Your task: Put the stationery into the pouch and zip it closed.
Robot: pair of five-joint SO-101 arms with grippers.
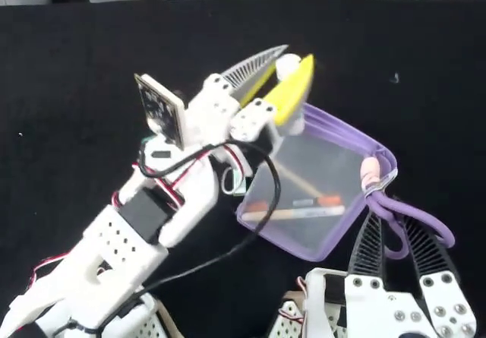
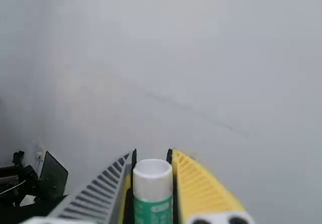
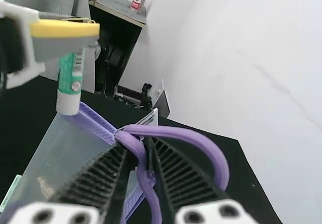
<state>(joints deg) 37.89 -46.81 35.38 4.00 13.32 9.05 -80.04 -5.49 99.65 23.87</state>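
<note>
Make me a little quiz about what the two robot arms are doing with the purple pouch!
1. True or false: the left gripper is shut on a glue stick.
2. What does the right gripper hold? A: the pouch's purple strap. B: a ruler. C: nothing.
3. Missing word: the pencils lie ____ the pouch.

Key: 1 true; 2 A; 3 inside.

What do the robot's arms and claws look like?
The left arm is white plastic with round holes, a black block and black and red cables. The left claw has one grey ribbed finger, one yellow. The right claw has two black ribbed fingers on white.
</note>
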